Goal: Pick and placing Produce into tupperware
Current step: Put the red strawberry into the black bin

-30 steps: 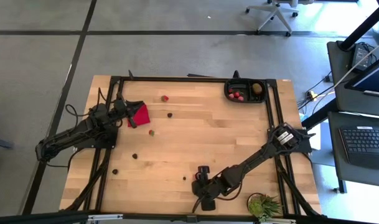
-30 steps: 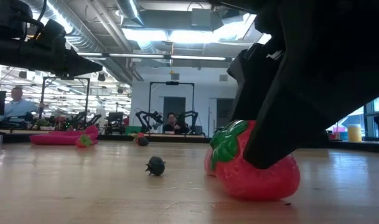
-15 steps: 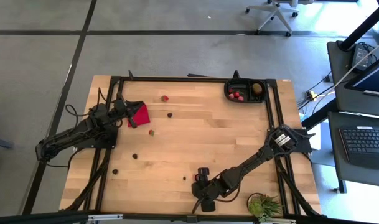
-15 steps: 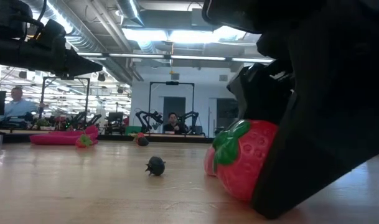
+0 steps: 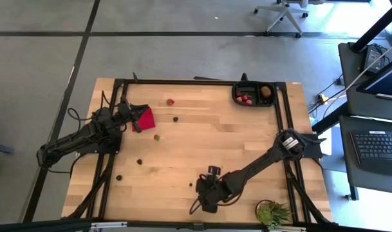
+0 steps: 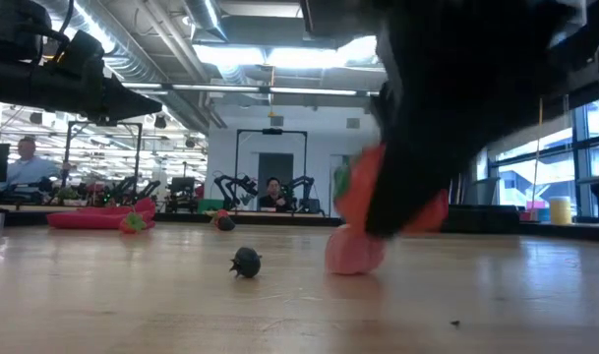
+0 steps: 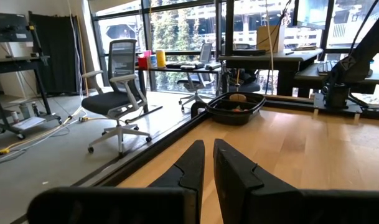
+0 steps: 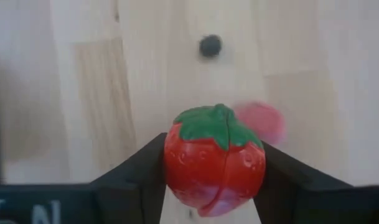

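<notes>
Now lifting a strawberry (image 8: 214,160) off the counter (image 5: 208,148) at six o'clock, clamped in the right fingers (image 8: 145,171); tupperware (image 5: 255,93) at one o'clock partly filled; several pieces left scattered; left fingers (image 7: 189,168) clenched, idle.
</notes>
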